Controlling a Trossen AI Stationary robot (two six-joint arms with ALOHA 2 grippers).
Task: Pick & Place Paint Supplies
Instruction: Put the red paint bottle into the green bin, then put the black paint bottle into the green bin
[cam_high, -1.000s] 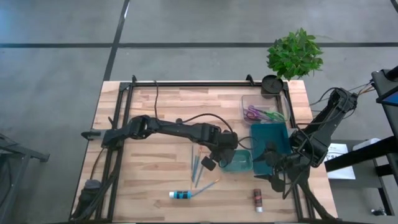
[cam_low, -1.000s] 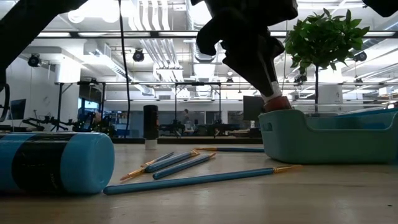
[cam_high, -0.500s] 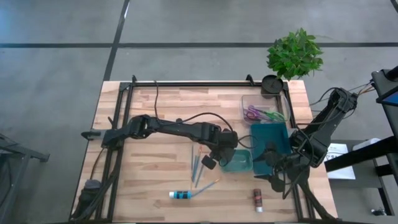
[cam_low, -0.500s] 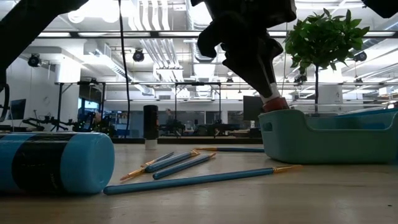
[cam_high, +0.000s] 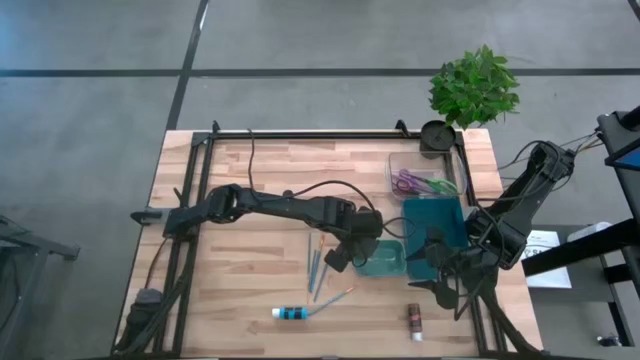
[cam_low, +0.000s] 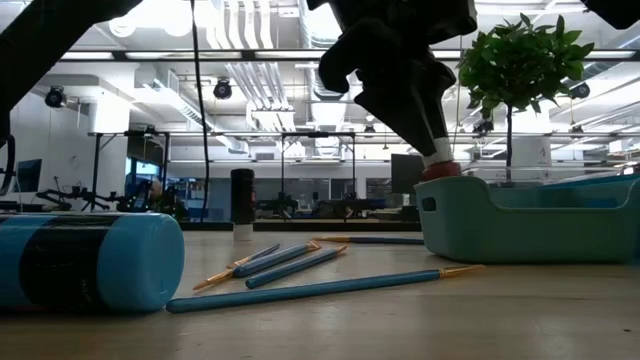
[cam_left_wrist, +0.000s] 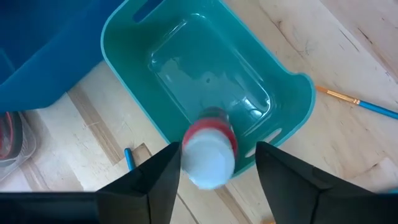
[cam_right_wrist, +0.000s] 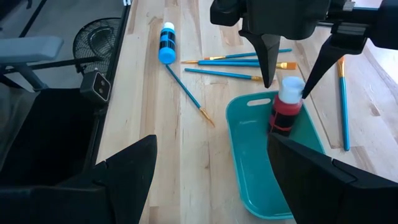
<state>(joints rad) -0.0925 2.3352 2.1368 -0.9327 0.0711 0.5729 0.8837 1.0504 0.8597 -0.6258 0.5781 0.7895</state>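
A red paint tube (cam_right_wrist: 284, 115) with a white cap (cam_left_wrist: 208, 160) stands upright inside the small teal tray (cam_high: 392, 268). My left gripper (cam_right_wrist: 287, 86) hangs over it, open, one finger on each side of the cap. Several blue-handled brushes (cam_high: 317, 268) lie on the table left of the tray. Nearer the front edge lie a blue tube (cam_high: 290, 313) and a brown tube (cam_high: 414, 320). At the table's right edge my right gripper (cam_right_wrist: 211, 186) waits, open and with nothing between its fingers. My left gripper comes down from above, slanting, with its fingers (cam_left_wrist: 163, 182) on either side of the tube's white cap (cam_right_wrist: 291, 84). A gap shows between the cap and one finger. Whether the other finger touches the cap I cannot tell. The tube's lower end is inside the tray.
A larger dark-teal bin (cam_high: 436, 222) stands right of the tray. Behind it is a clear box with purple scissors (cam_high: 418, 184). A potted plant (cam_high: 474, 88) stands at the far right corner. Bare wood lies across the table's left half.
My left gripper has opened over the tray, its fingers spreading away from the tube's cap, without shifting place. The tube stays upright in the tray.
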